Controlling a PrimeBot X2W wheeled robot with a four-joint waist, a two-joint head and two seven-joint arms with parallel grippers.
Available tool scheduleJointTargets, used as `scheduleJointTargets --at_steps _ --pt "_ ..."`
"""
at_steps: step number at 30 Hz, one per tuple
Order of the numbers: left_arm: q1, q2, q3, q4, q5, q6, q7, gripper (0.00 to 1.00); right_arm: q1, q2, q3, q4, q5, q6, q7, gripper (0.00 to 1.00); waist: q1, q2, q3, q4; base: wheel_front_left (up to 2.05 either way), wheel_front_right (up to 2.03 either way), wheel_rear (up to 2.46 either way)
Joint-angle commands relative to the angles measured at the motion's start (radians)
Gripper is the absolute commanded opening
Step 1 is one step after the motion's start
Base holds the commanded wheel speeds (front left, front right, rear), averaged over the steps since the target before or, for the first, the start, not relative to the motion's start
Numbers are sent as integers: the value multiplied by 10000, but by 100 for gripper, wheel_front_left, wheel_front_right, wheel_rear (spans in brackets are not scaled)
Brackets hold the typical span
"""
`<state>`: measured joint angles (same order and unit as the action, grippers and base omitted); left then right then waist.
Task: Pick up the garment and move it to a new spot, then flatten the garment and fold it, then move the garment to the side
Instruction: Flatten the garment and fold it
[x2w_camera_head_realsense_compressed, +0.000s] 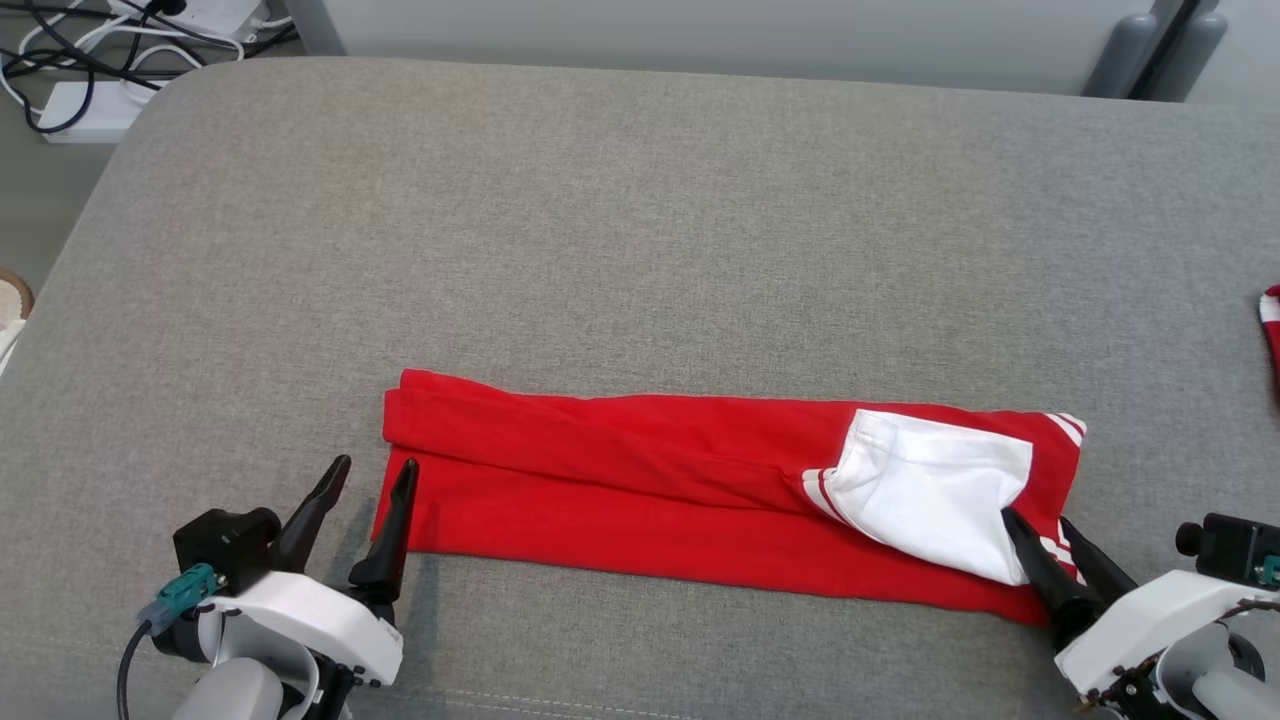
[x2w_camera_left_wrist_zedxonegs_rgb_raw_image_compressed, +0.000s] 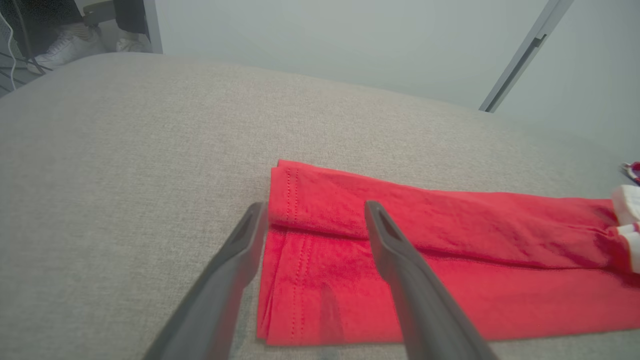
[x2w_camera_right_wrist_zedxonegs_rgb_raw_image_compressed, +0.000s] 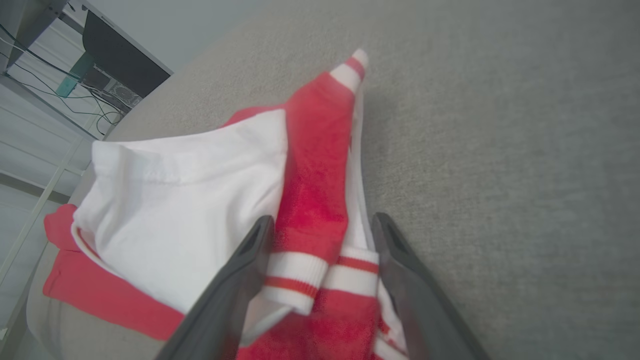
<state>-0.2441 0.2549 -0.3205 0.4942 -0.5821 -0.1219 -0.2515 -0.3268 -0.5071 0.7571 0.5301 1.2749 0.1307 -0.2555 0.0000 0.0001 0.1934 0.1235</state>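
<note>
- Garment (x2w_camera_head_realsense_compressed: 640, 480): red, folded into a long narrow strip. It lies flat on the near half of the cushion and runs from left to right between the two grippers.
- White panel (x2w_camera_head_realsense_compressed: 930, 490): a white part of the garment turned up over its right end. Red-and-white striped cuffs (x2w_camera_right_wrist_zedxonegs_rgb_raw_image_compressed: 295, 275) lie beside it.
- Stitched hem (x2w_camera_left_wrist_zedxonegs_rgb_raw_image_compressed: 292, 200): the left end of the strip, where two folded layers lie one on the other.
- Left gripper (x2w_camera_head_realsense_compressed: 375, 463): at the garment's left end with its fingers spread wide and nothing held. In the left wrist view (x2w_camera_left_wrist_zedxonegs_rgb_raw_image_compressed: 315, 205) one finger lies along the hem edge and the other over the red cloth. Neither touches the cloth.
- Right gripper (x2w_camera_head_realsense_compressed: 1035, 517): at the garment's near right corner with its fingers spread wide. In the right wrist view (x2w_camera_right_wrist_zedxonegs_rgb_raw_image_compressed: 322, 218) the striped cuffs lie between the two fingers, which are not pressed together on them.
- Cushion (x2w_camera_head_realsense_compressed: 640, 200): a grey woven surface with rounded far corners.
- Second red-and-white cloth (x2w_camera_head_realsense_compressed: 1270, 330): at the right edge of the cushion, well apart from the garment.
- Cables (x2w_camera_head_realsense_compressed: 70, 70): on the floor beyond the far left corner, beside a white power strip (x2w_camera_head_realsense_compressed: 90, 108).
- White shoe (x2w_camera_left_wrist_zedxonegs_rgb_raw_image_compressed: 65, 45): on the floor past the cushion's far edge.
</note>
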Motion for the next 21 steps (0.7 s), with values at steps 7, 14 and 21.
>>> scheduleJointTargets --at_steps 7,14,21 --pt "-291 21 604 -327 457 -82 -102 100 -258 1 741 88 716 0 406 44 0 -1 128 246 0 0 0" --pt "-154 -28 598 -551 421 -86 -103 100 -482 -389 1017 11 1121 0 403 0 0 -1 184 275 0 0 0" --pt "-98 -50 641 -678 380 -87 -103 100 -724 -1135 557 416 1168 0 74 0 0 -1 220 181 0 0 0"
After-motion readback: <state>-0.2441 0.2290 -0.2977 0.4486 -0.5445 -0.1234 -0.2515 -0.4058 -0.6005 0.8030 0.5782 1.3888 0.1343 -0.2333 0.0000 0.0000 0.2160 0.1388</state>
